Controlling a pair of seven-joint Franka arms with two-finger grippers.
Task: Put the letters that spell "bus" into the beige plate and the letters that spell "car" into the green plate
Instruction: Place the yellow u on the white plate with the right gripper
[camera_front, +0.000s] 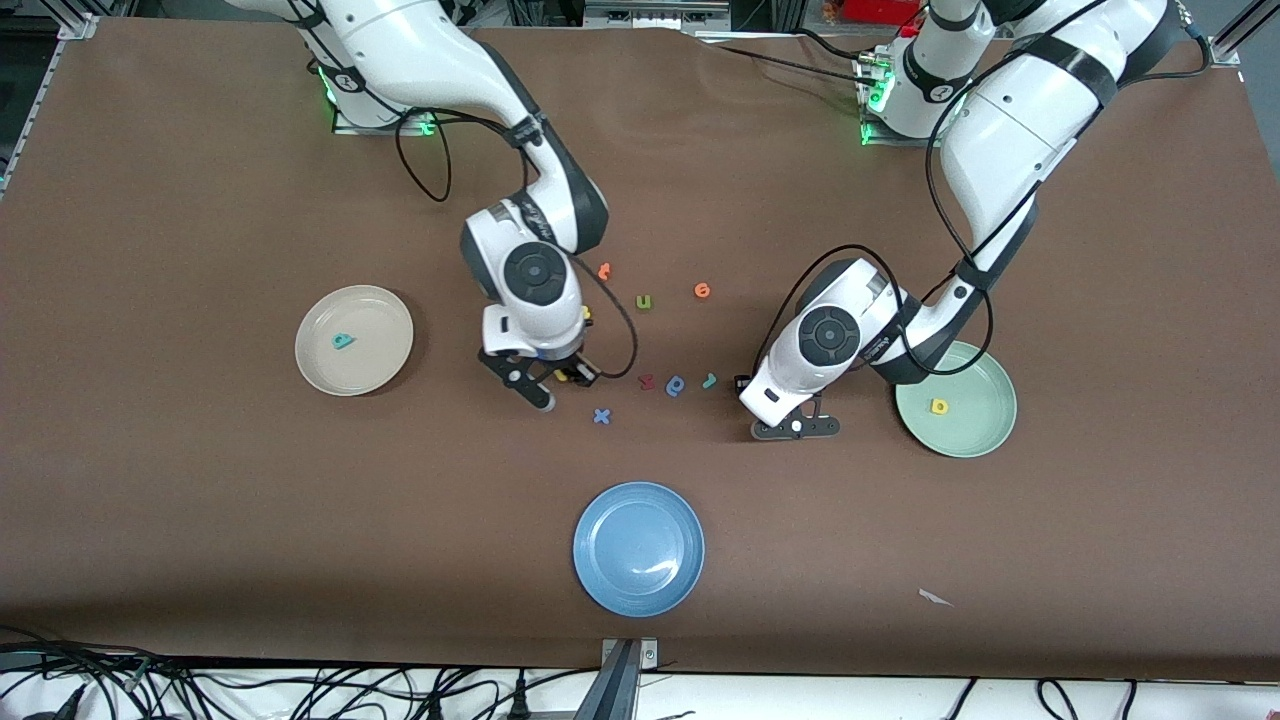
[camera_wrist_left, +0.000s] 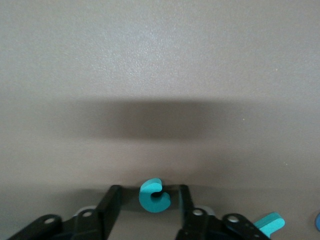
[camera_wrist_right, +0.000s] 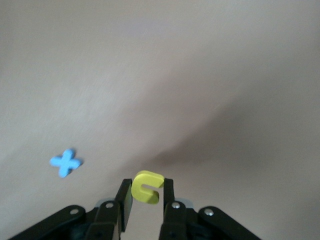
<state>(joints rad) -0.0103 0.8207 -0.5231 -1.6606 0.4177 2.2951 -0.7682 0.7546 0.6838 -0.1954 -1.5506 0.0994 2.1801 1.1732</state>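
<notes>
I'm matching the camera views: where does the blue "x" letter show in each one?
Front view: the blue "x" lies on the table, beside the right gripper.
Left wrist view: not in it.
Right wrist view: the blue "x" lies on the table, off to one side of the fingers.
Shared landmark: the right gripper, shut on the yellow "u".

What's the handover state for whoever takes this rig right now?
Right hand: shut on the yellow "u", low over the table by the loose letters.
Left hand: open, fingers either side of the teal "c" on the table, not yet gripped.
Done: teal "b" in the beige plate; yellow "a" in the green plate.
Left: "u" and "s" to beige; "c" and teal "r", loose on the table, to green. I can't pick out the "s" for certain.
</notes>
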